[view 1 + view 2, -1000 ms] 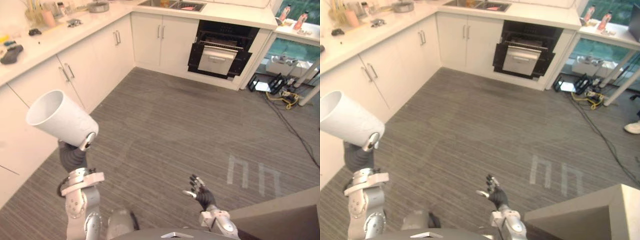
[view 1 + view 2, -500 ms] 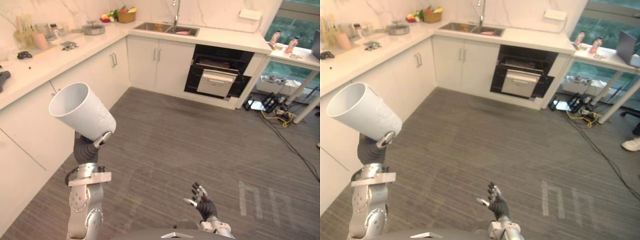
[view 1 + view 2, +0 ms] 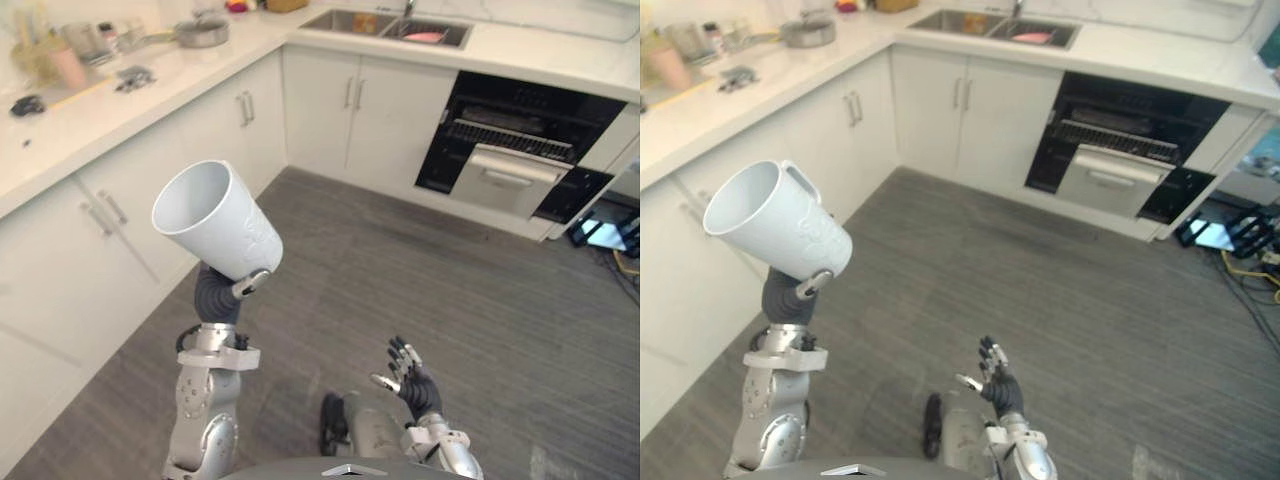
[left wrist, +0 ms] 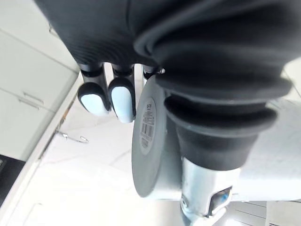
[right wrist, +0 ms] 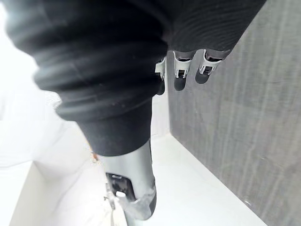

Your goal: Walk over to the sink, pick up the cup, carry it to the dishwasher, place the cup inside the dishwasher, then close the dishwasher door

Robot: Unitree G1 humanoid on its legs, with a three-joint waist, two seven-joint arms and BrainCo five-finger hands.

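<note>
White cup (image 3: 215, 218) tilted, clamped in raised left hand (image 3: 224, 291) | right hand (image 3: 411, 377) low, splayed loose

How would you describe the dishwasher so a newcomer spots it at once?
Find the white L-shaped kitchen counter and its steel sink at the back. Just right of the sink, under the counter, is the black dishwasher: the only dark opening among white cabinet doors, with a wire rack inside and a pale handled panel below.
</note>
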